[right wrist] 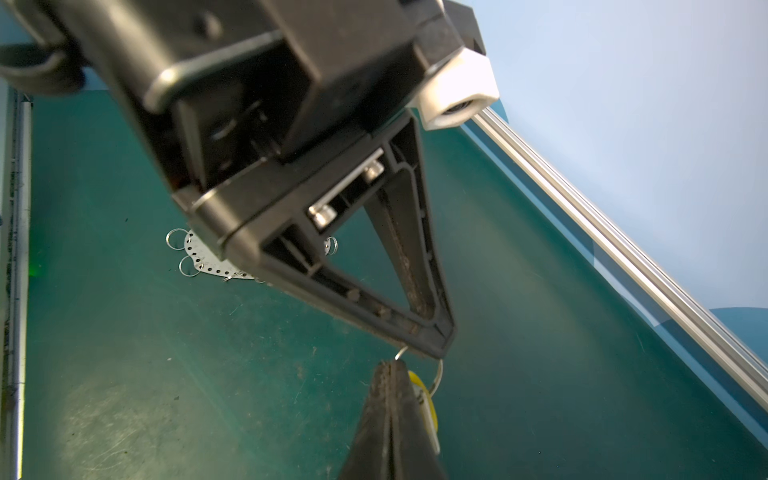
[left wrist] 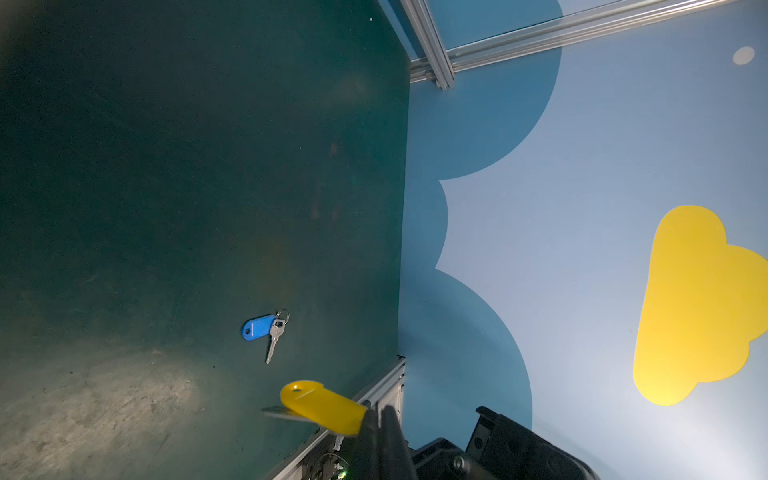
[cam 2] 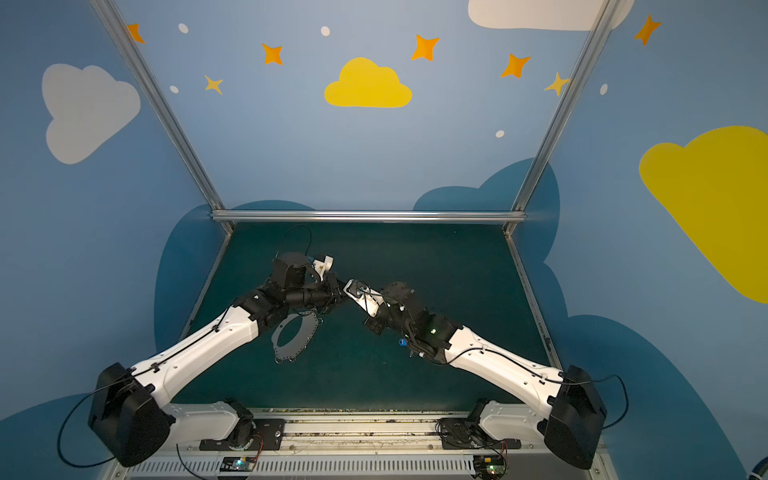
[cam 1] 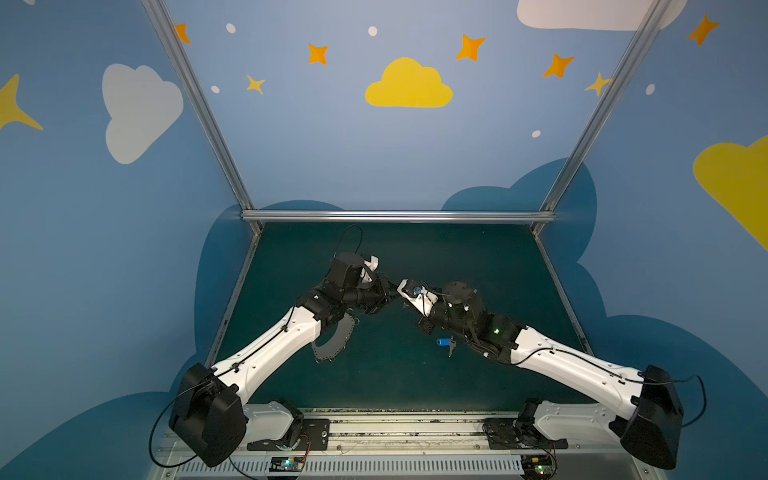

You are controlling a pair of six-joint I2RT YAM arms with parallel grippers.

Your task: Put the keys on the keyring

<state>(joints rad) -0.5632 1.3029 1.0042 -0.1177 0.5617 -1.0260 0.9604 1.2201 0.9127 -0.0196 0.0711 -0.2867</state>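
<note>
Left pincer (right wrist: 436,351) and right pincer (right wrist: 390,366), tip to tip, both clamp the yellow-tagged key (left wrist: 320,405).

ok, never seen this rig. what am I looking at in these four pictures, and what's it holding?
Two robot arms, mounted at the near edge, work over a green mat: the left arm and the right arm. The two wide pictures come from one stereo camera overhead, so they show nearly the same scene. The other two come from a small camera on each arm's wrist, looking along its fingers. On the mat lie the keyring, a flat metal plate with a big hole and small wire rings, and a blue-tagged key. The yellow-tagged key is up in the air where the arms meet: the left fingers and the right fingers are both shut at its ring end. Neither key is on the keyring yet.
</note>
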